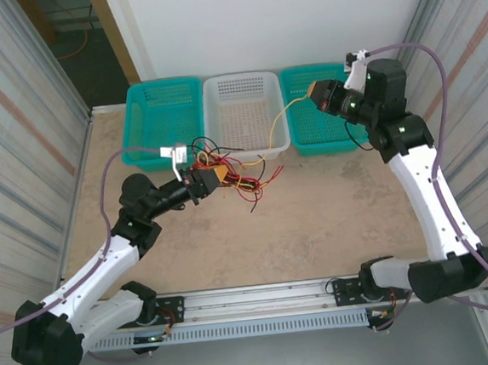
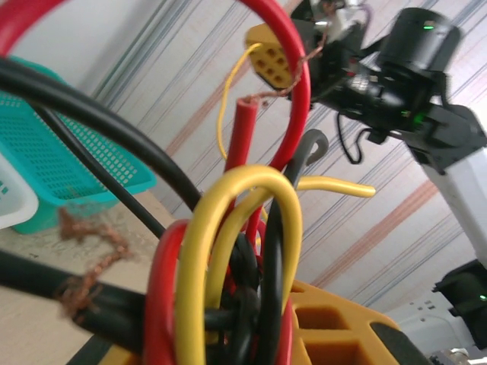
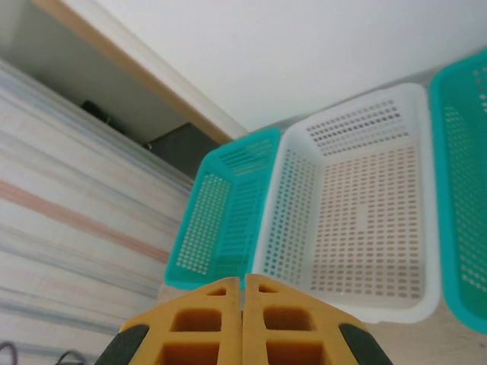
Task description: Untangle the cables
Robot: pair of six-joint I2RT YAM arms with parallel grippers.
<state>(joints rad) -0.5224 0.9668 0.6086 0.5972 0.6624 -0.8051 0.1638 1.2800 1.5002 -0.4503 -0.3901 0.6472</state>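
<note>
Held up above the table [image 1: 333, 217], just in front of the white basket [image 1: 215, 121], a tangle of cables [image 1: 241, 172]: red, black and yellow loops, a few loose ends trailing toward the near side. At the tangle's left side, the left gripper [image 1: 210, 178], clamped on the bundle, jaws closed down on the wires rather than on each other. Close up from the left wrist, the same cables [image 2: 228, 251] bunched between yellow finger pads [image 2: 335, 327]. Red and yellow loops arching upward, a black one crossing in from the left, bare copper strands at some ends. From the tangle, one thin yellow cable [image 1: 278, 121] running through the air, past the white basket's right front corner, to the right gripper [image 1: 311, 94], high over the right teal basket [image 1: 326, 147]. From the left wrist too, the right gripper [image 2: 275, 62] in the distance, with the yellow cable [image 2: 222, 114] hanging from its tip. At the right gripper [image 3: 243, 285] itself, pads pressed flat together, nipped on the yellow cable's end as seen from above. Along the far edge, three baskets side by side, touching: left teal basket [image 1: 141, 127], white, right teal.
</note>
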